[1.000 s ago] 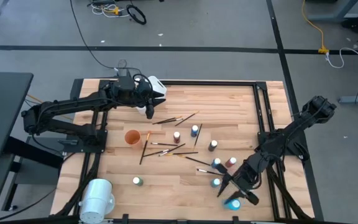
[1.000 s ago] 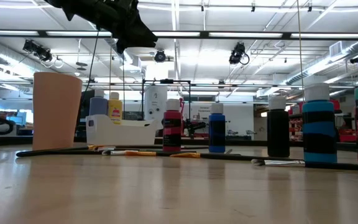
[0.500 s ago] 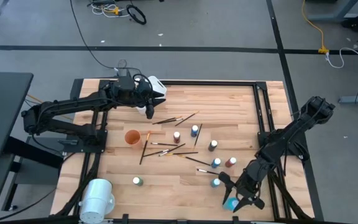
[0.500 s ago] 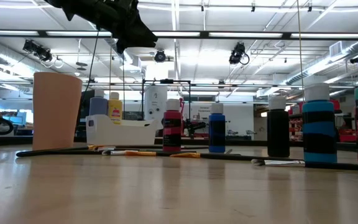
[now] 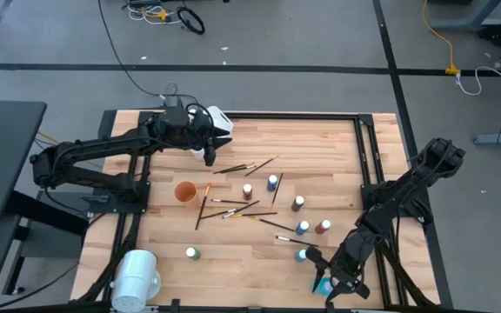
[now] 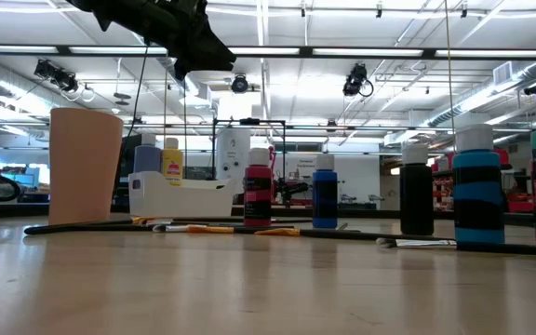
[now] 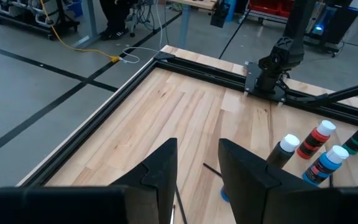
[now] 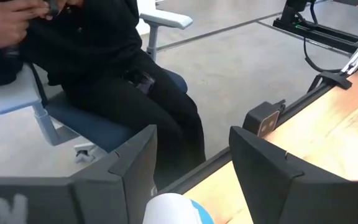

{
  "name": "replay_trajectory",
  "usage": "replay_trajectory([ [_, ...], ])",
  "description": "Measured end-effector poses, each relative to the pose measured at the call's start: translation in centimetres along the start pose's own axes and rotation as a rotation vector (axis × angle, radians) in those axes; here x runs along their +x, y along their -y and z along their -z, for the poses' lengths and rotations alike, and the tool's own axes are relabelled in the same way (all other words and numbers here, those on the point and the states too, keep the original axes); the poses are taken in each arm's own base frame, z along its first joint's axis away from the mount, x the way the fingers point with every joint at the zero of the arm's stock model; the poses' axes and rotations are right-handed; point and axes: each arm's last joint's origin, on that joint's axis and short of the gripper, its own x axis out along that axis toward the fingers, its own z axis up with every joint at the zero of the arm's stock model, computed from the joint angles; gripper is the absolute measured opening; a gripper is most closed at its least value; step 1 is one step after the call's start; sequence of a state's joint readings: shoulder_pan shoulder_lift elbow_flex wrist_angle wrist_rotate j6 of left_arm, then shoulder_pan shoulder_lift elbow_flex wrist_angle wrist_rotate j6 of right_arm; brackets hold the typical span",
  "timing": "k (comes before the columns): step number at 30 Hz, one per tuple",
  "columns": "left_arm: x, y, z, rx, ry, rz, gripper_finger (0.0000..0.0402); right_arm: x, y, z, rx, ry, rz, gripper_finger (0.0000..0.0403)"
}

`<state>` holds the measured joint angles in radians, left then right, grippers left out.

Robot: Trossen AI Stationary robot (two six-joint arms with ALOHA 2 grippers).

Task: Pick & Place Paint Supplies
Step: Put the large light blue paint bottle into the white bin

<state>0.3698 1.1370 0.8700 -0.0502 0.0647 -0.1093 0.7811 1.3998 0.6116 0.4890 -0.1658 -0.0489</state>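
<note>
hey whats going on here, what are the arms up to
The right gripper, fingers open, is at the near edge of the table around a teal paint bottle without gripping it. The left gripper hangs by the white tub at the far side, holding nothing visible. More paint bottles, brushes and an orange cup are scattered mid-table. A person sits beside the table.

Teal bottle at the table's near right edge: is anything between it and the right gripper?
Nothing visible. The right gripper stands open directly over the teal bottle, whose white cap shows between the fingers in the right wrist view, with no other object between them. The nearest other bottle stands apart.
</note>
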Motion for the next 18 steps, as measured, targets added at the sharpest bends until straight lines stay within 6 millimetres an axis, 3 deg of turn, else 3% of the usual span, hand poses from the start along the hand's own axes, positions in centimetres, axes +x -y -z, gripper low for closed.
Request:
replay_trajectory([
  [6,0.0,0.0,0.0,0.000,0.000,0.000,0.0125,-0.3,-0.3,-0.6,-0.003,0.043,-0.005,0.0203],
  [18,0.0,0.0,0.0,0.000,0.000,0.000,0.0125,-0.1,-1.4,0.0,0.009,-0.033,0.051,0.0203],
])
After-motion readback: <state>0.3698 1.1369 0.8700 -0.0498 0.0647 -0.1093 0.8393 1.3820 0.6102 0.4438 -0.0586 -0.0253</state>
